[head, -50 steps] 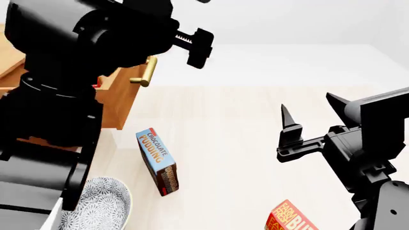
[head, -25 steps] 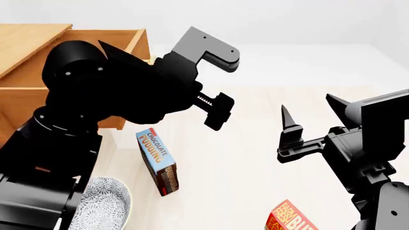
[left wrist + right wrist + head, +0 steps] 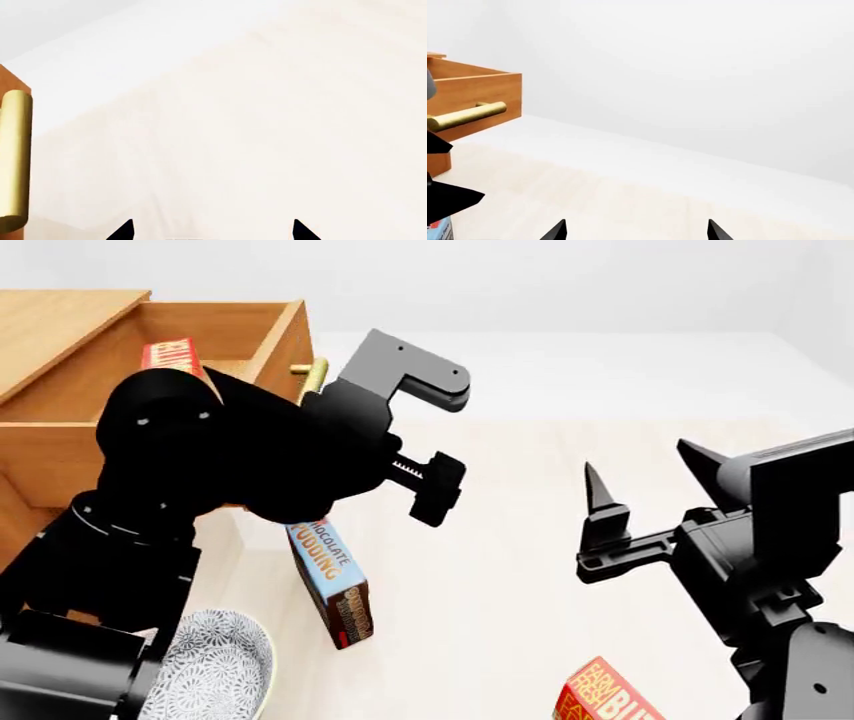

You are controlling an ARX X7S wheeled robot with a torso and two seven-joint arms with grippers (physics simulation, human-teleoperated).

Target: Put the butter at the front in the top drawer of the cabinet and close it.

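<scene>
Nearest the camera, a second butter carton (image 3: pixel 607 695) is lying at the lower edge beside the right gripper (image 3: pixel 638 472), whose jaws are standing apart and empty. Farther off, the pudding box (image 3: pixel 328 580) is standing beside a patterned plate (image 3: pixel 220 670). Beyond these, the left gripper (image 3: pixel 424 430) is hovering empty, fingers spread, just beside the brass handle (image 3: pixel 312 375) of the open top drawer (image 3: pixel 283 340), where the butter (image 3: pixel 174 355) is lying inside. Closing well probably calls for a squarely placed, straight push on the front.

Red butter (image 3: pixel 174 356) lies inside the open top drawer (image 3: pixel 284 340) of the cabinet (image 3: pixel 54 315).
</scene>
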